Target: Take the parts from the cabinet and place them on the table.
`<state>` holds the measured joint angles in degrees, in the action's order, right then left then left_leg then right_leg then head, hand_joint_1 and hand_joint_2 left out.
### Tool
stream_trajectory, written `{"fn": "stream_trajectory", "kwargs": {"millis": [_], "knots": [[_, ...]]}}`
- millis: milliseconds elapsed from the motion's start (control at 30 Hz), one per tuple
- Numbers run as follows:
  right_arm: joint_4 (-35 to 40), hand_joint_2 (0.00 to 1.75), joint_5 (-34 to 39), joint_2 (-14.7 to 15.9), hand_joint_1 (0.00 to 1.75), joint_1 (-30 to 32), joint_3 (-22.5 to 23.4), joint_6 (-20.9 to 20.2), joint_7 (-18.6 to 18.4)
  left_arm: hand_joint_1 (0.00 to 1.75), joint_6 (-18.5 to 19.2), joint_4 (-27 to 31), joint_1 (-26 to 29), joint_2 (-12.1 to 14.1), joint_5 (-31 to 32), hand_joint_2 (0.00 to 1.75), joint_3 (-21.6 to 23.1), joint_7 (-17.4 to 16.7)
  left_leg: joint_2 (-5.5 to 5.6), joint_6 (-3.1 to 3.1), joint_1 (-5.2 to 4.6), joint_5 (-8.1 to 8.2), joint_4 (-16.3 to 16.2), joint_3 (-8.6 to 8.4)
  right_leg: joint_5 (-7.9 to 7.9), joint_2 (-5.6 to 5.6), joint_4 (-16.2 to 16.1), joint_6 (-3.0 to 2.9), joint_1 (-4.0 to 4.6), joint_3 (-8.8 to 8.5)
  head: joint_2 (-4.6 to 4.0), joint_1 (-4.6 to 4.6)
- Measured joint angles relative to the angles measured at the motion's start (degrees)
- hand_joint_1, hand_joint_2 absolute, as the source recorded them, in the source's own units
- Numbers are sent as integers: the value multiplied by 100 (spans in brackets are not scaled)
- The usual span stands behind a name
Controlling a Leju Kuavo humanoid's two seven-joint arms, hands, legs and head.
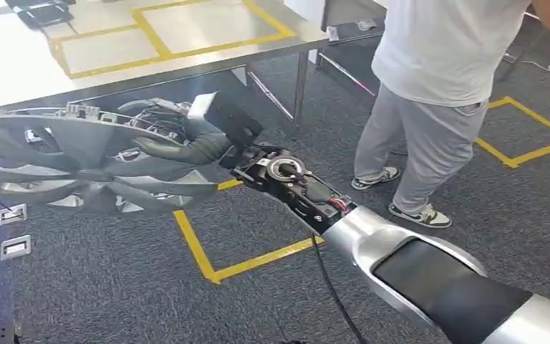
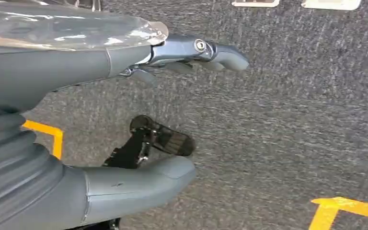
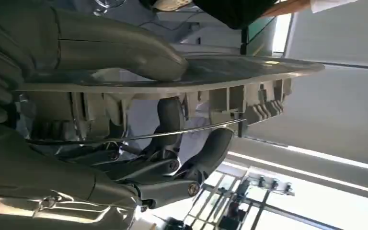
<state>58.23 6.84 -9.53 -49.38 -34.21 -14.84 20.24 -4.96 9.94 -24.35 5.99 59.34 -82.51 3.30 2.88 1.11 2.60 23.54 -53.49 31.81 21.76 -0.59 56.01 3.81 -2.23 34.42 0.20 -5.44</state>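
A large silver wheel cover [image 1: 79, 161] with curved spokes hangs in the air in front of the table's near edge, tilted nearly flat. My right hand [image 1: 186, 140] grips its rim on the side nearest my arm. In the right wrist view the thumb [image 3: 124, 52] lies on the wheel cover's [image 3: 249, 72] smooth face, while the darker fingers [image 3: 172, 115] curl under the clips on its back. My left hand [image 2: 100, 67] hangs over the grey carpet with thumb and fingers apart and nothing in it.
A steel table [image 1: 14, 64] marked with yellow tape rectangles stands just beyond the cover. A person [image 1: 430, 107] in a white shirt and grey trousers stands on the right by the table's corner. Yellow tape lines [image 1: 200, 254] and two floor sockets [image 1: 13, 213] mark the carpet.
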Motion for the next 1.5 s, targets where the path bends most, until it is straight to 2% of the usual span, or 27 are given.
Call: {"fn": "stream_trajectory", "kwargs": {"millis": [33,67,167,200,267,333,367,400,433,500,567,667,700,733,833,867,933,1000,1033,1067,1167,1233,1267,1367,1400,1433,1500], "knots": [[-7,175,0,0,175,-5,2,0,4,0,-2,2,-4,40,0,175,0,0,13,65,-37,43,-47,51,153,-89,-74,35,24,-114,-2,-24],[-2,175,2,-22,175,-2,4,0,9,0,0,0,-9,28,0,175,0,-4,14,97,-42,34,-109,104,149,-83,-70,-79,31,-86,0,-6],[-7,175,-2,-24,175,27,7,2,-2,0,-2,2,15,39,0,175,0,-7,24,179,-19,38,-56,80,188,-62,-27,-214,53,-85,0,24],[-7,175,-4,-29,175,29,7,2,-9,0,-2,0,12,37,0,175,0,-7,-58,205,-2,105,-119,92,190,-47,-51,-257,39,-119,0,50],[-7,175,0,-29,175,16,13,4,0,0,-2,0,-19,48,0,175,0,-6,-238,209,-19,412,-867,478,226,-10,-51,-335,66,-146,0,103],[-9,175,0,-29,175,21,13,4,9,0,-2,0,-10,46,0,175,0,-7,-245,207,-37,735,-1881,1072,259,16,-51,-385,103,-168,0,111],[-11,175,0,-29,175,28,13,4,7,0,-2,0,3,39,0,175,0,-7,-244,192,-42,734,-2129,1260,276,21,-51,-399,120,-186,0,116],[-11,175,0,-29,175,37,13,4,2,0,-2,0,13,39,0,175,0,-6,-244,163,-51,569,-2050,1300,300,22,-51,-407,137,-214,0,116],[-11,175,0,-29,175,38,13,4,-2,0,-2,0,14,39,0,175,0,-7,-245,126,-62,307,-1716,1186,326,23,-51,-408,150,-247,0,118],[-11,175,0,-29,175,33,13,4,-2,0,0,0,5,50,7,175,0,-7,-265,28,-106,-311,-618,714,392,24,-51,-392,163,-332,0,116],[-11,175,0,-29,175,13,15,11,2,0,0,0,-21,57,20,175,0,-7,-313,-24,-185,-257,-172,511,444,16,-50,-331,208,-328,0,144],[-9,175,-6,-29,175,28,13,28,-33,0,0,0,-16,53,24,175,0,-11,-280,-74,-203,-192,-193,504,498,51,-97,-248,190,-372,0,133],[13,175,-9,-29,175,39,15,28,-50,0,4,0,-8,48,24,175,0,-17,-272,-101,-134,-189,-152,442,552,62,-82,-207,193,-342,0,133],[24,175,-9,-29,175,45,17,33,-61,0,9,0,-2,48,24,175,0,-17,-268,-145,-147,-156,-145,391,651,59,116,-192,183,-287,-2,125],[24,175,-4,-29,175,69,17,35,-98,0,46,0,6,48,24,175,0,-17,-251,-225,-173,-68,-148,291,1164,59,1563,-167,175,471,0,87],[24,175,-7,-29,175,88,17,35,-116,0,48,0,21,46,24,175,0,-17,-241,-227,-184,-31,-149,251,1193,60,1877,-162,175,693,0,83],[24,175,-7,-27,175,129,17,37,-153,0,50,0,50,42,24,175,0,-17,-210,-224,-193,55,-151,129,810,59,1620,-188,177,714,0,74],[26,175,-7,-26,175,137,17,37,-164,0,50,0,56,39,24,175,0,-15,-177,-203,-209,162,-152,-29,93,46,570,-258,187,338,0,52],[48,175,-4,-26,175,140,17,37,-164,0,50,0,62,35,26,175,0,-13,-171,-186,-205,212,-149,-72,-85,14,154,-309,215,199,0,46],[59,175,6,-26,175,129,20,37,-159,0,50,0,52,15,28,175,0,-9,-162,-153,-241,232,-163,-63,-40,6,116,-327,234,76,-2,118],[72,175,15,-26,175,119,17,37,-160,0,46,0,70,18,33,175,0,-7,-163,-80,-213,243,-138,-38,104,16,-30,-395,255,18,-2,54],[109,175,9,-26,175,132,17,46,-175,0,46,-4,68,20,37,175,0,-4,-198,-14,-205,328,-229,-51,112,24,-170,-421,184,-130,0,48],[109,175,9,-26,175,125,20,53,-177,0,44,-4,53,42,39,175,0,-4,-227,21,-202,462,-544,120,127,32,-191,-445,174,-163,0,77],[114,175,17,-26,175,146,20,52,-157,0,37,-2,71,59,44,175,0,-2,-239,114,-154,860,-1868,953,193,29,-193,-471,168,-213,0,109],[114,175,17,-26,175,166,17,52,-160,0,37,-4,84,55,44,175,0,-4,-243,135,-135,769,-1994,1119,227,26,-190,-461,164,-252,0,111],[114,175,18,-26,175,174,17,54,-164,0,37,-4,90,51,44,175,0,-4,-246,147,-120,599,-1885,1127,254,25,-190,-450,162,-288,0,107],[114,175,17,-26,175,173,17,55,-179,0,37,-4,88,66,44,175,0,-4,-267,162,-88,-88,-931,806,352,25,-174,-403,142,-405,0,109]]}}
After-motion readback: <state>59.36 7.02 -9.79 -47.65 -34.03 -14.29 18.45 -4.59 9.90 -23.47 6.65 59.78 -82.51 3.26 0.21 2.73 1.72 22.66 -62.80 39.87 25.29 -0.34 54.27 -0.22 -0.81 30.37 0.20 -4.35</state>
